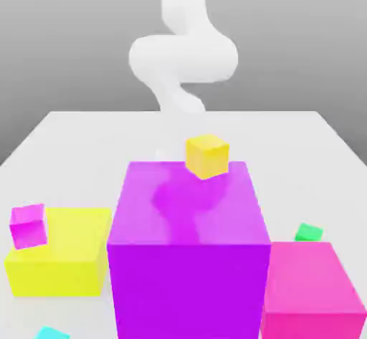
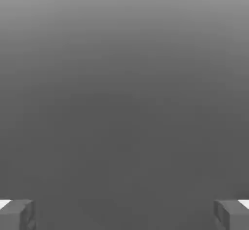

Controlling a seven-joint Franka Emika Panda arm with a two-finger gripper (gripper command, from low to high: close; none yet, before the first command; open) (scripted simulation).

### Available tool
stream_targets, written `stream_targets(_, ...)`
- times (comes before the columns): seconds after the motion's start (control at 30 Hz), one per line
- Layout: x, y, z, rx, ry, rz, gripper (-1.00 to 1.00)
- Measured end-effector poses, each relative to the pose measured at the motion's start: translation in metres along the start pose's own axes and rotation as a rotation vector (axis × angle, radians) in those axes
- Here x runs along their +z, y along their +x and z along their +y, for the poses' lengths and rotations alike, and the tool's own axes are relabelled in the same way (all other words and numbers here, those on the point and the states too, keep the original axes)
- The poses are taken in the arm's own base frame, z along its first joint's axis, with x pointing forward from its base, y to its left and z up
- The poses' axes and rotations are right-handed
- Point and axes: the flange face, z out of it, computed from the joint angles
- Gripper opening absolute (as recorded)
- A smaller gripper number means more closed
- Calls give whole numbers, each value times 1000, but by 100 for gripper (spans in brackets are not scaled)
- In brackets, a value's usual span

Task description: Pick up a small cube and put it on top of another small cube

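Observation:
The small cyan cube point(image 1: 51, 332) lies at the exterior view's lower left, cut off by the frame edge, in front of the big yellow block point(image 1: 61, 259). The small green cube point(image 1: 309, 232) rests on the table at the exterior view's right, behind the big pink block point(image 1: 310, 291). My white arm point(image 1: 183, 51) rises at the far side of the table, beyond the big purple block point(image 1: 188, 237). In the hand view my gripper point(image 2: 124, 214) is open, its grey fingertips point(image 2: 17, 214) far apart, with nothing between them and plain grey beyond.
A small orange-yellow cube point(image 1: 208, 155) shows at the purple block's far top edge. A small magenta cube point(image 1: 28, 226) overlaps the yellow block's far left corner. The white table point(image 1: 86, 151) stretches back to a grey backdrop.

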Motion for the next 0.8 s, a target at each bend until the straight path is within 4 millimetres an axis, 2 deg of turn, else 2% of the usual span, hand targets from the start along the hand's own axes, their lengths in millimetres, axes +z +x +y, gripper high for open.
stream_targets(0.2,-39,26,46,-306,4,28,0)
stream_targets(0.4,-50,55,104,-578,0,27,0)
stream_targets(0.5,-43,70,135,-708,-2,13,0)
stream_targets(0.6,-29,84,166,-836,-1,-11,0)
stream_targets(0.7,-6,96,197,-963,5,-45,0)
stream_targets(0.8,26,106,225,-1092,16,-90,0)
